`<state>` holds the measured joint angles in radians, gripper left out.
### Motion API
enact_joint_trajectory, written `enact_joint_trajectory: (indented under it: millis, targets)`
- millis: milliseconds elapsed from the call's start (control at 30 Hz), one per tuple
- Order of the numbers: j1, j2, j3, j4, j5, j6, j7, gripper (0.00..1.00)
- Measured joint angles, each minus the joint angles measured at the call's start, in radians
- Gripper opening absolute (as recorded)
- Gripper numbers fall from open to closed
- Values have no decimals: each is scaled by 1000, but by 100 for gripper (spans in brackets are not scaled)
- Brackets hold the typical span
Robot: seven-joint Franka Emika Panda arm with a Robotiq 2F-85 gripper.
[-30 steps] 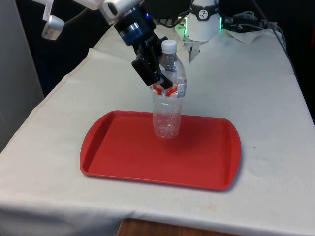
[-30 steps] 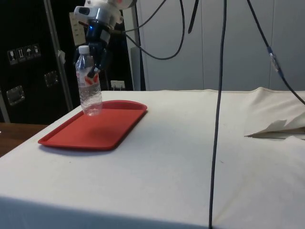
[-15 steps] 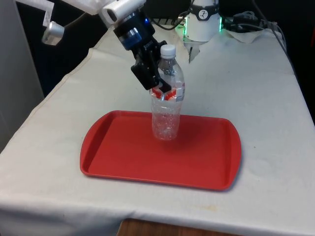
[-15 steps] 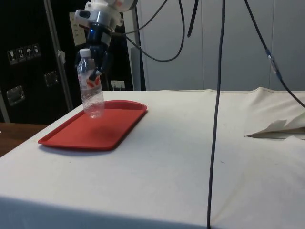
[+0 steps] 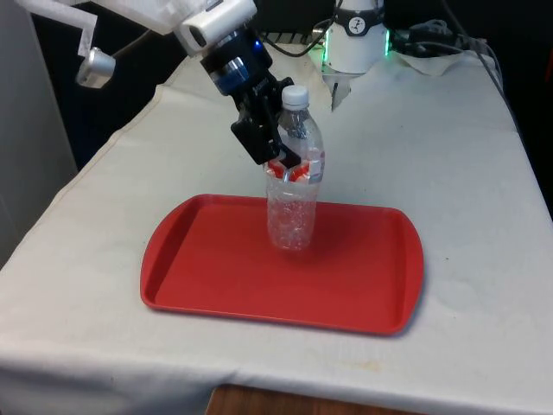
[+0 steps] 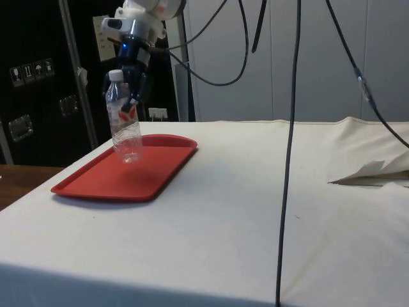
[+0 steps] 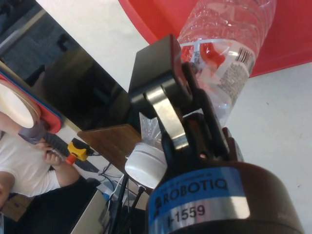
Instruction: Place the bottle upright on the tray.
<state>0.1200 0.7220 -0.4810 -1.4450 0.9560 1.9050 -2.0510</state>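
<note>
Nearly down: my claw (image 5: 285, 160) pinches the bottle (image 5: 294, 173) over the tray (image 5: 216, 277).

I grip the clear bottle at its red-and-white label, just under the shoulder, so the white cap (image 5: 295, 95) points up and the base can meet the red tray flat. It leans slightly, and I cannot tell whether the base touches the tray or hangs just above it. I hold it toward the tray's far middle, away from the rim, so it should not tip off onto the white-clothed tabletop (image 5: 449, 156). A person (image 7: 22, 165) sits beyond the tabletop's edge.
</note>
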Motion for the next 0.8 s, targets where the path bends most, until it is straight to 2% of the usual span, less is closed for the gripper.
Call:
enact_joint_trajectory:
  millis: [333,500,800]
  targets:
    - [-1,13,0,1,5,0,-2,33]
    - [-9,17,0,0,34,-10,-19,33]
    - [-16,28,-2,0,65,-23,-36,33]
